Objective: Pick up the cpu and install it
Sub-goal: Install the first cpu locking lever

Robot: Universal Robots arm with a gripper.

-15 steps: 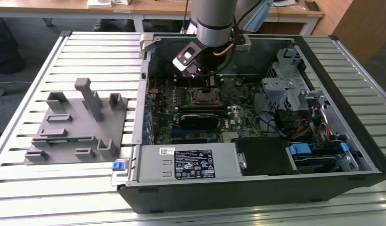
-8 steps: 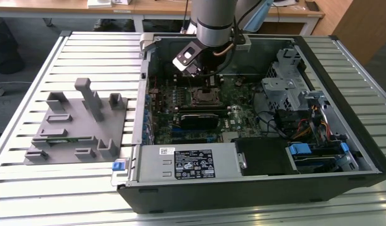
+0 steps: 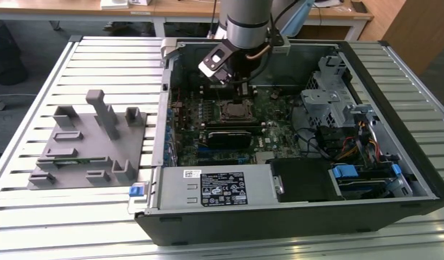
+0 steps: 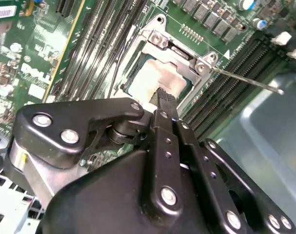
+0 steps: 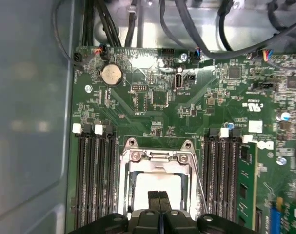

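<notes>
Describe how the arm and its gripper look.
The arm is a smooth grey cylinder with a dark band near the wrist, where a white-and-black block and a copper-coloured cable loop sit. The gripper is matt black: a rounded body, flat linkage bars studded with silver screw heads, and two narrow fingers.

I've got a ribbed aluminium table (image 3: 98, 54) w/ an open black PC case (image 3: 294, 230) & a grey plastic fixture (image 3: 77, 165) on it.

Exterior view high and set back, looking down on open computer case (image 3: 294, 222) on slatted bench (image 3: 106, 59), both wrist views close above the motherboard socket (image 5: 157, 156), first wrist view straight down, second wrist view oblique past the gripper (image 4: 161, 95).
</notes>
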